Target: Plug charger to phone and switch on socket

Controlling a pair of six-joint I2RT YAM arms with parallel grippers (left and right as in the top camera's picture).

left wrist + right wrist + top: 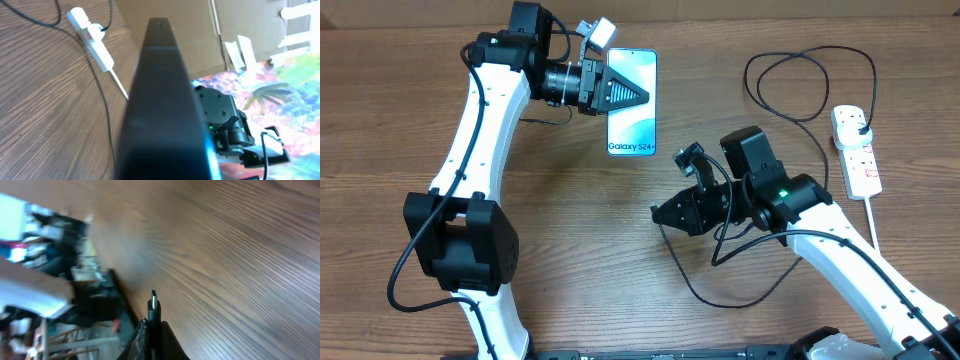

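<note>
Phone [632, 125] sat screen up, clamped in your left pincer [640, 95], far middle of counter [580, 270]. Charger [154, 311] tip was clamped in your right pincer [658, 212], near phone, apart. Its plug sat in socket [860, 160], right edge.

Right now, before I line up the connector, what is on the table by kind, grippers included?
phone, in the left gripper: 1
charger, tip in the right gripper: 1
socket: 1
grippers: 2
Total: 5
</note>
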